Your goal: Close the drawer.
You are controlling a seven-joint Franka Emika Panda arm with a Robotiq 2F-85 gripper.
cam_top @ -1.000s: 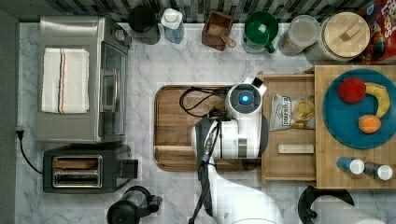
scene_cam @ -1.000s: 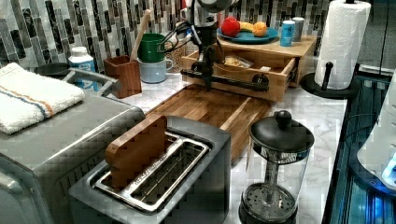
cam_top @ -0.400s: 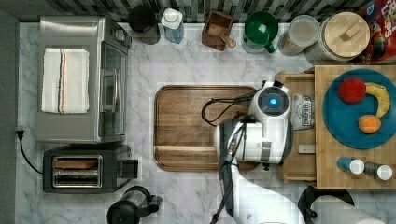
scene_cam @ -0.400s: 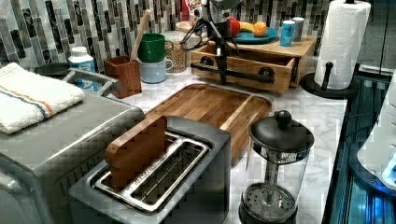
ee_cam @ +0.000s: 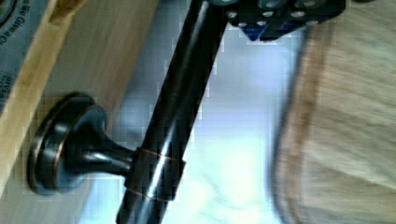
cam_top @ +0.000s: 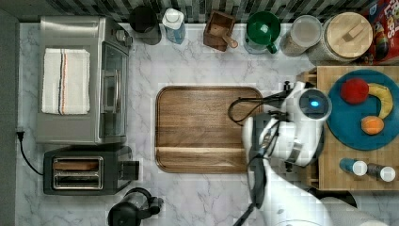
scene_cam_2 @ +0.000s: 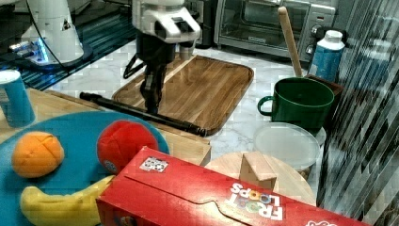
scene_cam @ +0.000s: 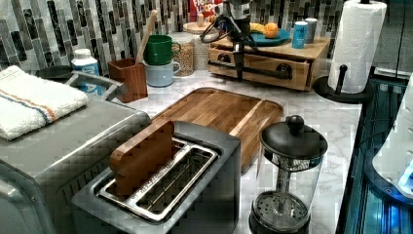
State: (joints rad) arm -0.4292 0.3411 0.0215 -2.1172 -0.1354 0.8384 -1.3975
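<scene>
Red cereal box, lid flap reads "FROOT LOOPS"; a small square code sticker sits on its top face. A strip of printed text at the wrist view's edge is too cut off to read.

Drawer sits under the bamboo slab at the far end of the marble desk, its front nearly flush with the slab's edge in the left view. Black bar handle runs across its front; one round mount seen close up.

Fingers point down onto the bar near its middle; cannot tell whether they grip it or merely press against it.

Counts: blue plate, one, carrying three toy fruits: red apple, banana, orange. Shakers, two. Green mug, one. Dark wooden board, one, centre of desk. Toaster, one; toaster oven, one, folded towel on top.
</scene>
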